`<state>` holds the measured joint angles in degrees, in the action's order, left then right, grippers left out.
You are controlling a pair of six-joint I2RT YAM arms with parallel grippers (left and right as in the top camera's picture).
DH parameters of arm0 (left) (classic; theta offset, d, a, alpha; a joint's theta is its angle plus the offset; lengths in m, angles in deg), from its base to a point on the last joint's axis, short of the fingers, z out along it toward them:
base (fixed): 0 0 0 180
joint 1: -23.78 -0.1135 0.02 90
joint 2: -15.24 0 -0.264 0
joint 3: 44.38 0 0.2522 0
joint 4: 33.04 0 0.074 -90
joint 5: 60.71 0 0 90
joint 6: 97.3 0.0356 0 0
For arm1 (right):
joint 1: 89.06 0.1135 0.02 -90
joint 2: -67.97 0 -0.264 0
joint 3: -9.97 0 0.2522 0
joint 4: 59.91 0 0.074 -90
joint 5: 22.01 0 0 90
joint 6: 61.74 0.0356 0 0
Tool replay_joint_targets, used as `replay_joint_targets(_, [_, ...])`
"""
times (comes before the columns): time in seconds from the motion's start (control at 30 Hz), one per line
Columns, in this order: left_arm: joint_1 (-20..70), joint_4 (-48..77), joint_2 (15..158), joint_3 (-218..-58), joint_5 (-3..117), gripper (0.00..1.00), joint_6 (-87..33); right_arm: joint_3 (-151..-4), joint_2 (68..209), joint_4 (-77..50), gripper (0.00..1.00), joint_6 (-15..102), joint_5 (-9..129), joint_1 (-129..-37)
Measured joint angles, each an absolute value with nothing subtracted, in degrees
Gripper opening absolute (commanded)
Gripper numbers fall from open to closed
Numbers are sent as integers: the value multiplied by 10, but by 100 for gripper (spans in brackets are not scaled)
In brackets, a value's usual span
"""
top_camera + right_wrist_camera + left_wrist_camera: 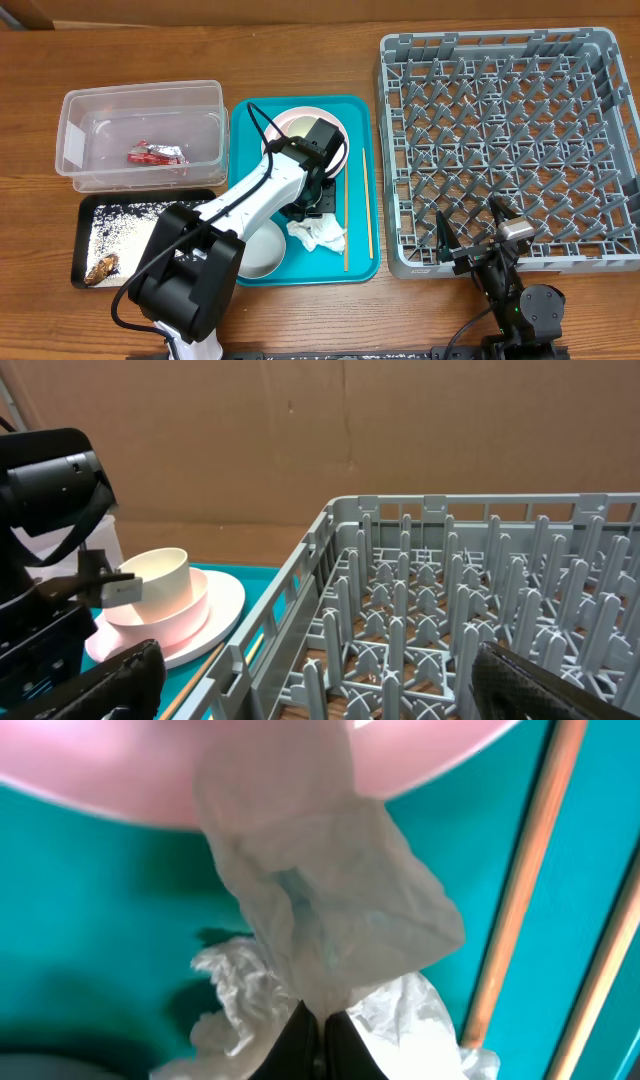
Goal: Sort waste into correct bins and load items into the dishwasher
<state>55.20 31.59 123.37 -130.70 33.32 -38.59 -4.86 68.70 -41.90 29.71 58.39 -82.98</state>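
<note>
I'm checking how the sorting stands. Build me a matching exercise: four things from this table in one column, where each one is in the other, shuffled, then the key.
Things
1. wrapper
2. rice grains
3. tissue
4. cup

Places
A. in the pink bowl
B. pinched by the left gripper
C. in the clear tub
D. in the black tray

Pairs: 1-C, 2-D, 3-B, 4-A
</note>
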Motion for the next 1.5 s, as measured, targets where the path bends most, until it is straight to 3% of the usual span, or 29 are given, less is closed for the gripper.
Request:
replay_joint_targets(0.3, [552, 366, 1209, -1357, 330, 4, -386, -49, 687, -419, 100, 297, 584, -830])
replay_joint_targets(0.83, [552, 421, 1191, -1350, 331, 17, -386, -49, 687, -419, 100, 297, 584, -830])
replay_joint_targets(0.97, [552, 415, 1191, -1338, 329, 31, -385, -49, 687, -419, 100, 297, 584, -830])
replay_joint_targets(1.17, [552, 399, 1191, -1320, 325, 41, -386, -49, 687, -419, 100, 297, 584, -830])
replay_joint_targets(1.5, [552, 374, 1191, -1293, 315, 68, -385, -49, 687, -418, 100, 297, 584, -830])
